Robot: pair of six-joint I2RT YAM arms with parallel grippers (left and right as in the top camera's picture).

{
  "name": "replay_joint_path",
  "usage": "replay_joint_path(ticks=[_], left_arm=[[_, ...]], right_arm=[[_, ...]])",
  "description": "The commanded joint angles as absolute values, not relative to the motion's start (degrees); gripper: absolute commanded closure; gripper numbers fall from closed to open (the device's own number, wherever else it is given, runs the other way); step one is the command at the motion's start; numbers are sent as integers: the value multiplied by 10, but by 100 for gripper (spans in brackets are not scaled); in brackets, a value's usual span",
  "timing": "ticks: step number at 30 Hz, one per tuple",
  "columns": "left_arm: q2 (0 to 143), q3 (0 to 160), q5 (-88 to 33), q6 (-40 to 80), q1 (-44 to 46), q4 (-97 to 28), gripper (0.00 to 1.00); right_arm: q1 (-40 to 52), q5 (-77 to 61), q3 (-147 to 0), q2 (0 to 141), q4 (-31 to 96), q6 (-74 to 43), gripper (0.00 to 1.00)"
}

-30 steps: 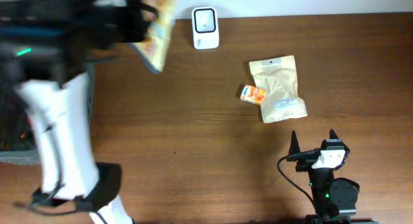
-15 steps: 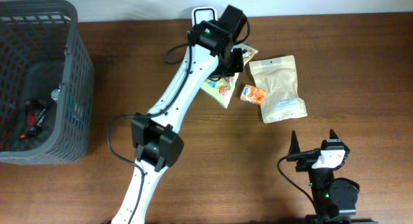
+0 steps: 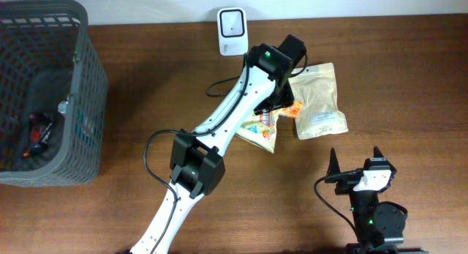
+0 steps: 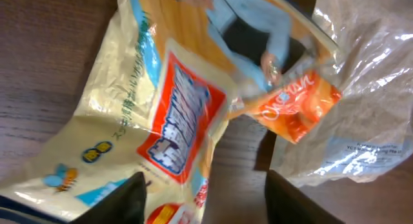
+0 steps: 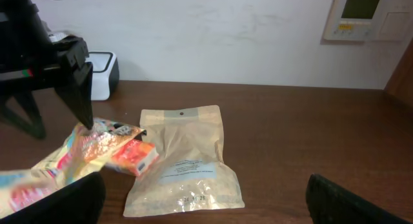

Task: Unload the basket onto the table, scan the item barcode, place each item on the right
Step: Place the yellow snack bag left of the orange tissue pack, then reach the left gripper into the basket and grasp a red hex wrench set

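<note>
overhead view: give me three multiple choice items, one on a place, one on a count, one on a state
1. Where on the table is the white scanner? A near edge B far edge C centre
2. How many packages lie on the tabletop itself? A one B three C five
3. The right pincer is: A shut on a bag B shut on the scanner C open, empty
Answers: B, it stands by the wall; B, yellow bag, orange packet, beige pouch; C, its fingers stand apart with nothing between.

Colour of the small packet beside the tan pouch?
The small packet is orange; left wrist view.
</note>
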State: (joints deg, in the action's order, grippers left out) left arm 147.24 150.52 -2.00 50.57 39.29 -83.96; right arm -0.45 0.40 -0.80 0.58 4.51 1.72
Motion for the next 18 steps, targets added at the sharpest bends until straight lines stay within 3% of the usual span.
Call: replay_joint_path(ticks=[1,7,9,14,18], left_arm=[[1474,1528,4,481,370,-852,36],[1441,1803,3,255,306,-967,35],[1360,1797,15,150,279,-967,34],[1217,1797,96,121,171,-967,30],[1151,1797,99,120,-6,-967,25]], right_arm=[[-8,9,-3,2,47,15,2],[-8,9,-3,2,47,15,2],[-8,9,-3,2,47,15,2],[-8,9,-3,2,47,15,2],[-8,9,-3,2,47,15,2]])
